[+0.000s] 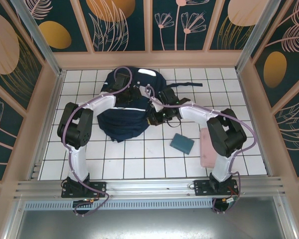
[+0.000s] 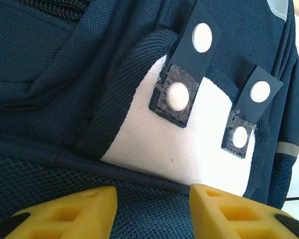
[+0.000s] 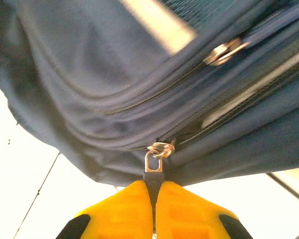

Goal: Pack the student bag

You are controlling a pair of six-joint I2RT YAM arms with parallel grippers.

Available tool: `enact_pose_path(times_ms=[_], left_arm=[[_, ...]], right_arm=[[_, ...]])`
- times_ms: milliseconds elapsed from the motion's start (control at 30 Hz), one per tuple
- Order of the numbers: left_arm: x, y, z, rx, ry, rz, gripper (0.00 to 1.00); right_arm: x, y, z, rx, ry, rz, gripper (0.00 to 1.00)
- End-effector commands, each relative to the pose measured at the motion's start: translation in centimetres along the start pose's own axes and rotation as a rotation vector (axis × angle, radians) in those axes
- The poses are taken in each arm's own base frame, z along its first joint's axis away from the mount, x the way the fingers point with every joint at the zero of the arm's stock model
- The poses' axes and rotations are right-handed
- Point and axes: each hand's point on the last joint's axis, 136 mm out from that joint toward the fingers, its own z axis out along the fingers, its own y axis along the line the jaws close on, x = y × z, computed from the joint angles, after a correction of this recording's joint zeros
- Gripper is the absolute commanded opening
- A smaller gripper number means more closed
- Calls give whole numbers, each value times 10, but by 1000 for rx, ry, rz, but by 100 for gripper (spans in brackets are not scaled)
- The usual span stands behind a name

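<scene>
Status: student bag (image 1: 120, 124) lies just above centre in the top view, on the white tiled table (image 1: 139, 159). Both arms reach over it, so parts of its upper half and right edge are covered. A pale patch shows at its far end.

Right gripper (image 3: 153, 193): yellow fingers pressed together, clamped on the dark tab of a zipper pull (image 3: 153, 175) at the bag's lower seam. The metal loop and slider sit just above the fingertips. A second slider (image 3: 222, 50) in the upper right of the right wrist view is blurred. The zip track to the right of the held slider is open, with pale lining showing in the gap.

Left gripper (image 2: 152, 198): fingers apart, with navy mesh fabric showing in the gap and nothing visibly pinched. Finger bases are cut off by the bottom edge, and I can't tell whether the tips touch the fabric. Ahead of them is a white fabric panel (image 2: 189, 144) carrying two dark tabs with round white dots (image 2: 178, 95). The lower dot of each sits under crinkled clear film.

Loose items in the top view, right of centre: a flat teal rectangle (image 1: 182, 143), apart from the bag, and a flat pink item (image 1: 207, 153) just beside it. The pink item's upper part is hidden under the right arm. Both are too small to identify.
</scene>
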Motion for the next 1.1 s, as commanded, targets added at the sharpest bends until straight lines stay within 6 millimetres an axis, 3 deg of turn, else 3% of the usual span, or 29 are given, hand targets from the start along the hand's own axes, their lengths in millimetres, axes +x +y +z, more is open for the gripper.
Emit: enact_pose_path(times_ms=[0,133,267,400,500,667,800,1067], left_arm=[[15,45,26,-125,20,-58,45],[14,34,27,-78,32,-63,45],[6,8,12,18,33,-39,48],[-11,-22,-22,109,-2,-1,56],[-22,-31,-48,121,-50,18,63],[-23,-14,-80,45,-118,19,69],[-13,3,-103,-1,-143,18,71],[20,29,-122,-44,-96,30,70]], right_arm=[[22,58,-2,-194,43,-29,6],[36,74,7,-231,72,-60,13],[15,65,-8,-190,-19,-15,33],[-17,35,-42,-103,-166,116,43],[-33,-4,-58,21,-243,288,39],[-46,-19,-50,44,-274,528,39],[-60,-11,-36,-16,-272,591,38],[-72,3,-3,-74,-219,682,36]])
